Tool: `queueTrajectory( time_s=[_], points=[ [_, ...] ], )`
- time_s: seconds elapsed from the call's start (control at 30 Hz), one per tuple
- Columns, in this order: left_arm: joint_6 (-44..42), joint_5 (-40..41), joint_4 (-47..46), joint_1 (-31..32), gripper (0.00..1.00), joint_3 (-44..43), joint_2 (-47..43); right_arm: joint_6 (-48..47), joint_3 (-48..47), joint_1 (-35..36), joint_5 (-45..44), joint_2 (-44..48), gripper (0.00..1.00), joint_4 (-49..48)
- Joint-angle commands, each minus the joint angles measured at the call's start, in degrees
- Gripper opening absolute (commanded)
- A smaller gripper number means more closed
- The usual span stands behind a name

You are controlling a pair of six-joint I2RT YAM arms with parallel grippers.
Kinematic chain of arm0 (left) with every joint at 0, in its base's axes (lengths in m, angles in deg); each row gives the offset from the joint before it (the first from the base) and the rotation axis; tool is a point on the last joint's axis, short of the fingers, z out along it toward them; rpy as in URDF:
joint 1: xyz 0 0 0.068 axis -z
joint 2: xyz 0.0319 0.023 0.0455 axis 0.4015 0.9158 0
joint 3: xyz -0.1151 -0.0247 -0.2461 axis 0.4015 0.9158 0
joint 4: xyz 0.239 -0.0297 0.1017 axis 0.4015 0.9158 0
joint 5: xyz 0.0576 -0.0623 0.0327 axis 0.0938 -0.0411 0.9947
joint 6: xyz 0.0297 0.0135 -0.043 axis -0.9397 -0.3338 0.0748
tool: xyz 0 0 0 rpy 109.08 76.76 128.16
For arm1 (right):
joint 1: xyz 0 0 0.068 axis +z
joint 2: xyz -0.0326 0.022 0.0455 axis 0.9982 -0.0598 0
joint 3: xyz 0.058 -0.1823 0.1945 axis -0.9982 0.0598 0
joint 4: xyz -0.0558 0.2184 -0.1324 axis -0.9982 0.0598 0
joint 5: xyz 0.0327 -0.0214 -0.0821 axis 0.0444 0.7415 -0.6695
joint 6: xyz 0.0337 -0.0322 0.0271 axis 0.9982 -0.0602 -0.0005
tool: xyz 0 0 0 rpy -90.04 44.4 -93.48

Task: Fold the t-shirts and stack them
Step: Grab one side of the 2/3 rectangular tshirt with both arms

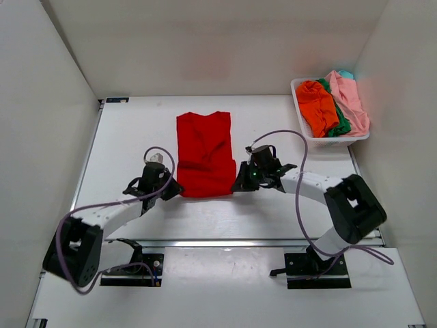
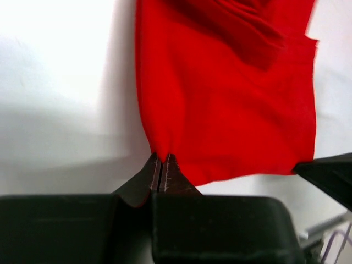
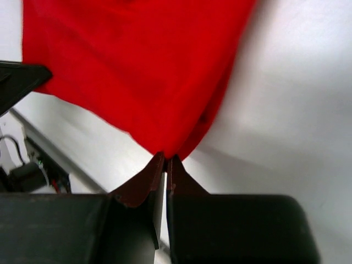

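Two pinches are on: the left gripper (image 2: pixel 162 165) is clamped on the near-left corner of the red t-shirt (image 1: pixel 203 154), and the right gripper (image 3: pixel 166 162) is clamped on its near-right corner. The shirt lies mid-table, a narrow panel. Looks like the halving fold: lift both corners evenly and carry them far. One shirt is out; four wait in the basket (image 1: pixel 300 123) far right: orange shirt (image 1: pixel 317 106), green shirt (image 1: pixel 339 123), pink shirt (image 1: pixel 349 99), teal shirt (image 1: pixel 346 74).

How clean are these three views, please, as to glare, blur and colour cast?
Top external: sharp, evenly lit; the red t-shirt tints the back wall faintly pink. Left wrist: the table is blown out to white at upper left, and the left gripper looks dark and out of focus. Right wrist: the right gripper is soft too, with grey shadow beside the cloth.
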Motion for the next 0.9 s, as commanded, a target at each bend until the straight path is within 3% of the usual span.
queueTrajectory(
  time_s=[0.0, 0.3, 0.43, 0.53, 0.77, 0.87],
  points=[
    [-1.02, -0.94, 11.14, 3.30, 0.00, 2.02, -9.53, -1.39, 1.54, 2.68, 0.36, 7.16, 0.00, 5.27],
    [7.24, -1.37, 21.52, 7.53, 0.00, 12.22, -31.59, -0.06, 7.70, 9.36, 4.58, 15.16, 0.00, 10.71],
    [6.73, -1.81, 25.92, 3.40, 0.00, 10.12, -36.45, -2.96, 4.89, 7.53, 7.30, 16.05, 0.00, 14.58],
    [4.96, -4.44, 23.56, -0.37, 0.00, 4.33, -32.86, -6.83, -2.56, 3.40, 10.37, 13.16, 0.00, 18.18],
    [1.09, -5.76, 13.97, -6.18, 0.00, -9.38, -12.94, -14.65, -21.99, -6.26, 15.56, -1.06, 0.00, 22.50],
    [-0.75, -4.54, 9.93, -9.42, 0.00, -18.94, -2.47, -17.29, -36.63, -9.78, 16.01, -10.37, 0.00, 25.13]
  ],
)
